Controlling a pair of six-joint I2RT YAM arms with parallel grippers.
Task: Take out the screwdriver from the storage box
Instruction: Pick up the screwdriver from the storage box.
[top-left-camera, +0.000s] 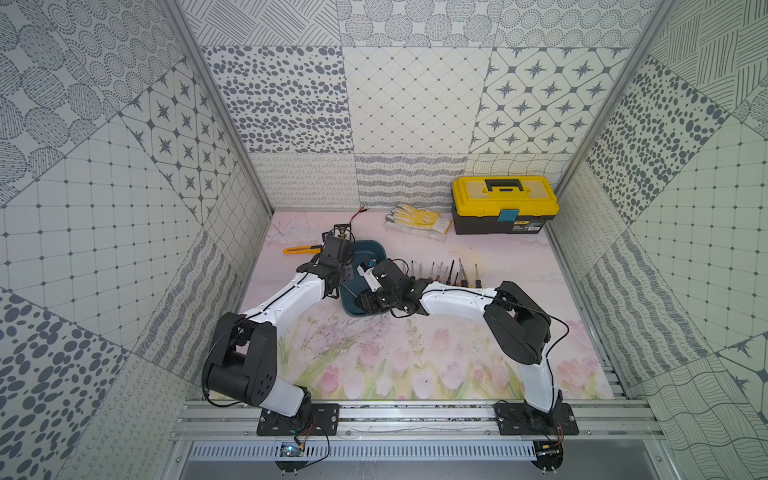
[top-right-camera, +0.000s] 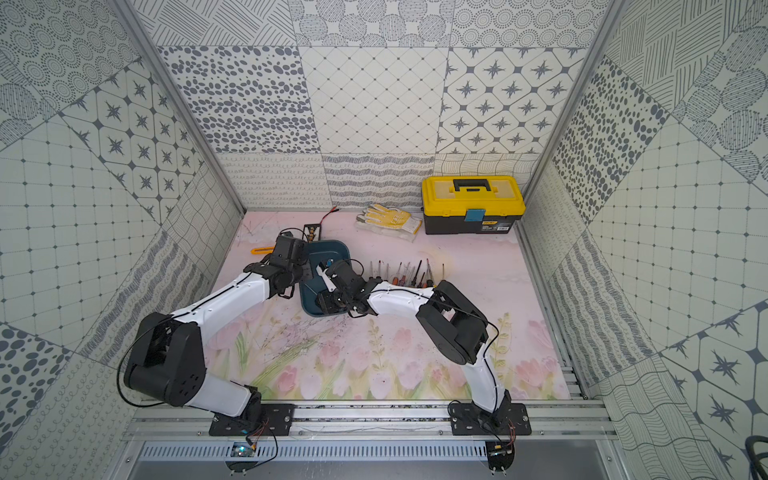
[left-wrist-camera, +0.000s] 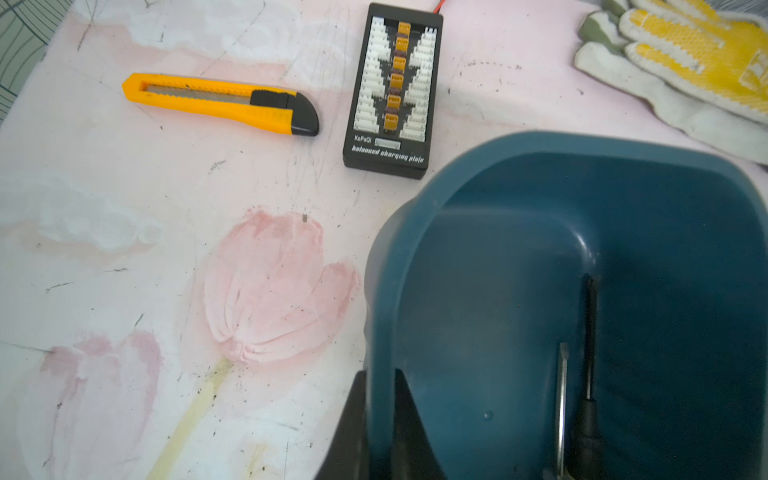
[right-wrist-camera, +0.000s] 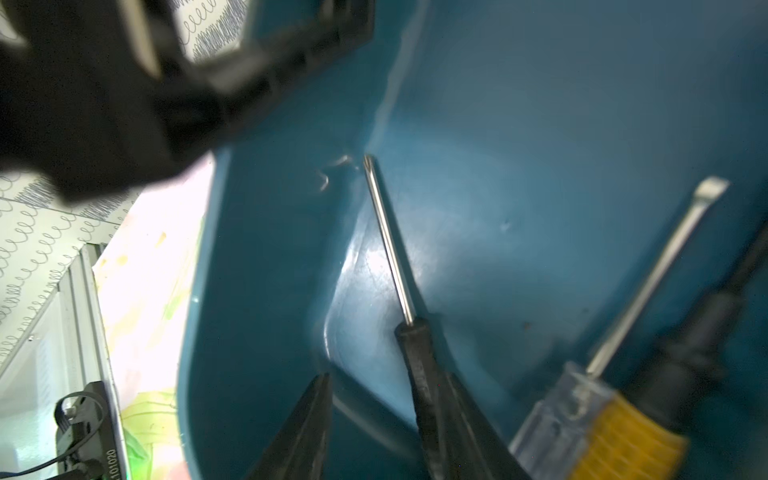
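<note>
Within the storage box (right-wrist-camera: 582, 104), the right wrist view shows the black-handled screwdriver (right-wrist-camera: 417, 365) between parted right fingers (right-wrist-camera: 307, 424); both top views hide it. We see the left fingers (left-wrist-camera: 405, 419) clamping its wall.

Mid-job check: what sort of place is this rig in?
Likely a mock workshop bench inside a test booth: patterned panel walls, a yellow-lidded black toolbox, a row of screwdrivers, white-and-yellow fabric work gloves.

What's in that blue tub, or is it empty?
Not empty. The right wrist view shows three screwdrivers inside the storage box: a thin black-handled screwdriver, a yellow-handled screwdriver and a thicker black screwdriver.
</note>
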